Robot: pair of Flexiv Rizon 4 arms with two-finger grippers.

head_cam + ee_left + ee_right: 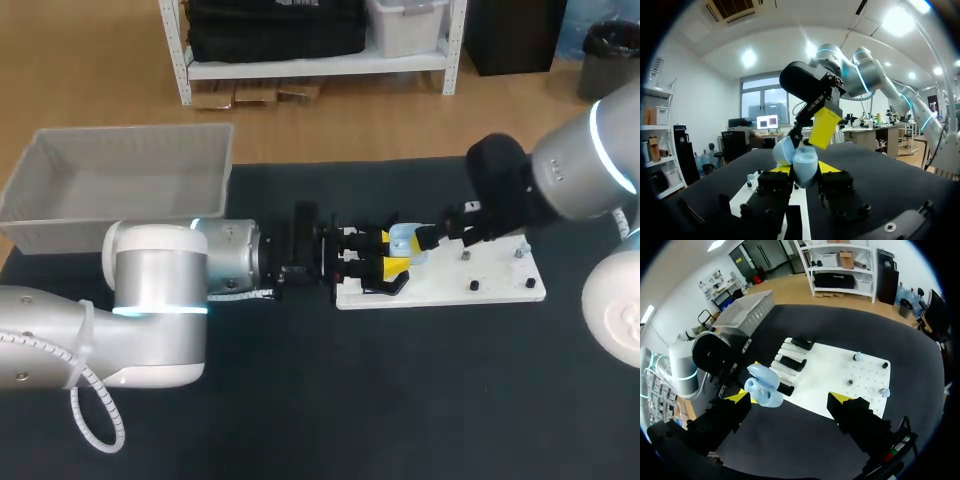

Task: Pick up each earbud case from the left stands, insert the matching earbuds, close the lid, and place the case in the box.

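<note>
A light-blue earbud case with its lid up hangs over the left end of the white board. My left gripper is shut on it. The left wrist view shows the case squeezed between both yellow tips, lid swung back. My right gripper sits just above and beyond the case, open; one of its yellow fingers hovers over the open case. In the right wrist view the case lies near one finger of the wide-open right gripper. Small pale earbuds stand on pegs.
Black case stands line the board's left end. More pegs dot its right half. A grey plastic box stands at the back left of the dark table. My left arm lies across the table's left side.
</note>
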